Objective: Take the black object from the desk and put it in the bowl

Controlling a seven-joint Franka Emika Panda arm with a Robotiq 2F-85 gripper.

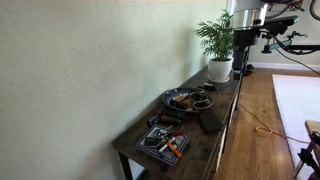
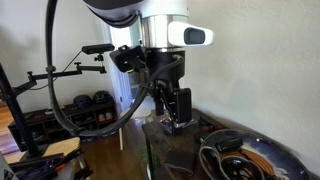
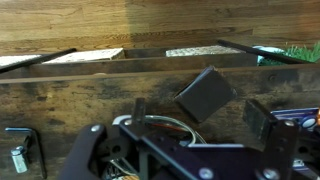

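The black object is a flat dark block lying at an angle on the dark wooden desk. In the wrist view it sits between my gripper's spread fingers and touches neither. The gripper is open and hangs well above the desk in both exterior views. The bowl is wide and dark with cables and tools in it. It stands mid-desk, and in an exterior view its rim lies beside the gripper.
A potted plant stands at the desk's far end near the arm. A tray of tools sits at the near end. A metal hex key lies on the desk. The wall runs along one side, and wooden floor with an orange cable along the other.
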